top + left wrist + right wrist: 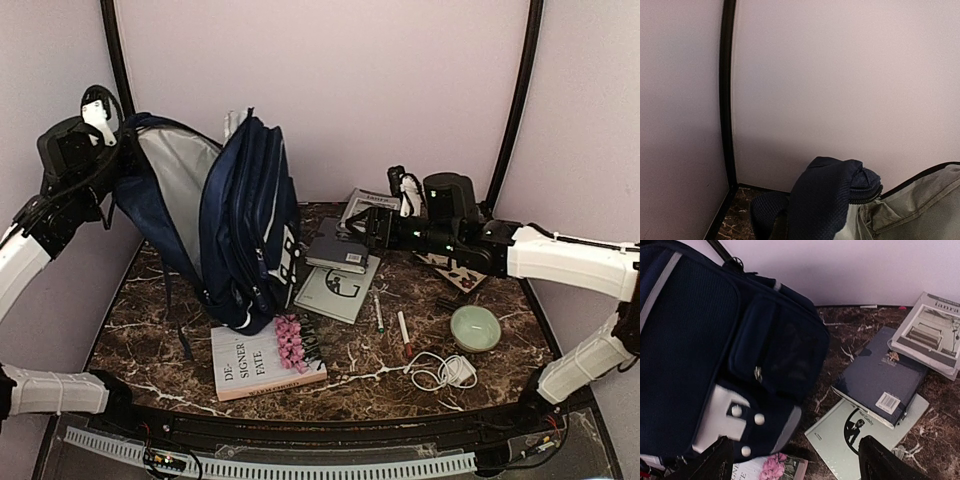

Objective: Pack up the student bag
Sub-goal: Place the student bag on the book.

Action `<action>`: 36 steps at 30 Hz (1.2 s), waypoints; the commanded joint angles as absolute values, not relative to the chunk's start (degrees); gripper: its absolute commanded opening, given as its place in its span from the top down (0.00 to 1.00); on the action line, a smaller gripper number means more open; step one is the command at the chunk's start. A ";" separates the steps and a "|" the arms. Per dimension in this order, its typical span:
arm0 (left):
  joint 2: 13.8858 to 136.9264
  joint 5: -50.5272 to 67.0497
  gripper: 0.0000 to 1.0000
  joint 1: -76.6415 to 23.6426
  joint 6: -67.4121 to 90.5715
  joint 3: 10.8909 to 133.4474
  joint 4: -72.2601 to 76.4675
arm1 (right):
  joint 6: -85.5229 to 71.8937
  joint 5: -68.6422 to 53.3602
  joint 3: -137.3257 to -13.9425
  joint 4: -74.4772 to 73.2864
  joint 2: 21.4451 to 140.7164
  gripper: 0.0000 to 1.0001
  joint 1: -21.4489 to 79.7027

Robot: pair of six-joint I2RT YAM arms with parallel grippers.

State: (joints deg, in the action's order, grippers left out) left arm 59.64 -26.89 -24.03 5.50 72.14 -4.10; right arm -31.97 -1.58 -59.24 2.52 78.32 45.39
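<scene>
Left tool (108, 128) is clamped shut at the upper rear rim of the student bag (245, 230), with navy fabric bunched right at it in the wrist view, so it appears to pinch that rim. Right tool (797, 461) is wide open with nothing between its fingers, hovering over the tabletop (150, 330) just right of the bag. Bag stands upright at the left rear of the tabletop, long axis vertical, top end up, front pocket facing right toward a stack of books (340, 262), main compartment gaping leftward with grey lining (175, 185) exposed.
</scene>
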 commanded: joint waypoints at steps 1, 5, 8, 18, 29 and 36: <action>55.23 -30.07 1.00 -16.14 18.79 67.28 2.28 | -29.65 0.65 -63.12 -0.33 81.56 0.14 45.70; 56.77 -24.01 1.00 -5.80 28.58 62.05 -3.26 | -26.83 -1.14 -64.68 -3.19 85.38 0.13 45.70; 56.12 -21.32 1.00 0.17 35.79 55.87 -5.72 | -26.15 -1.63 -64.88 -4.85 87.51 0.13 45.69; 44.95 -10.68 1.00 -3.12 51.76 35.22 -8.65 | -31.23 -15.46 -69.69 3.05 101.18 0.22 48.50; 50.51 -14.73 0.98 -38.34 60.91 27.55 -2.14 | -30.95 -13.55 -79.20 0.59 110.39 0.24 50.45; 56.80 -24.54 0.35 -50.71 54.27 32.55 -2.35 | -23.28 -6.96 -74.87 -5.10 101.00 0.23 50.51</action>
State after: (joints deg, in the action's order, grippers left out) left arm 57.49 -26.41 -47.42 56.53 31.11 -2.81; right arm -28.27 -10.50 -77.45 -3.90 108.68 50.50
